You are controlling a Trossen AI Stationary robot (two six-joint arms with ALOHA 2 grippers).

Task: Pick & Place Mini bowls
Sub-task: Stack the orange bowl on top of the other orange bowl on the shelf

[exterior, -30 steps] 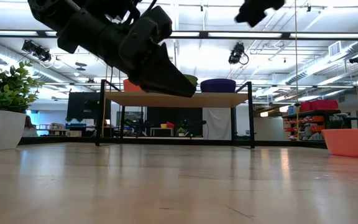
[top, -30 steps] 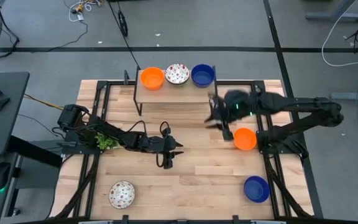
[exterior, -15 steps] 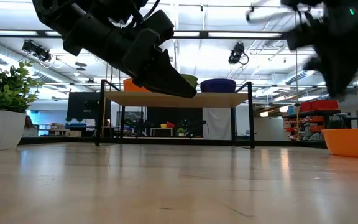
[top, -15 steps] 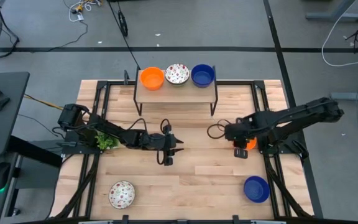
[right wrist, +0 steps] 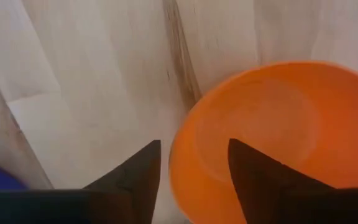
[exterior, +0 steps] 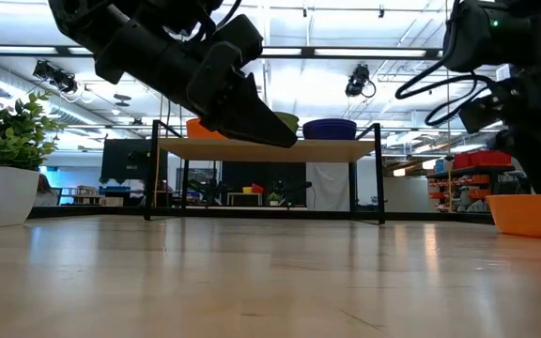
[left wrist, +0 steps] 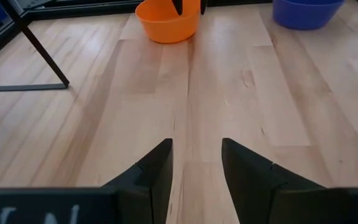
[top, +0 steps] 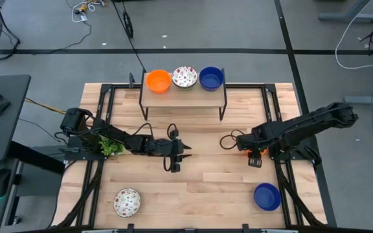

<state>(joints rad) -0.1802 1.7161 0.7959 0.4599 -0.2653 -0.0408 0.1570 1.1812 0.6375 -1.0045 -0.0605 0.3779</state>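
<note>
Orange mini bowl nearly hidden from above, right claw open astride rim, apparently ungripped

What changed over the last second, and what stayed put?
The right gripper swung from beside the shelf down over the orange bowl on the table's right side; its jaws now stand open astride the bowl's rim, not closed on it. That bowl has not moved. The left gripper stayed mid-table, jaws open, and the other bowls kept their places.
</note>
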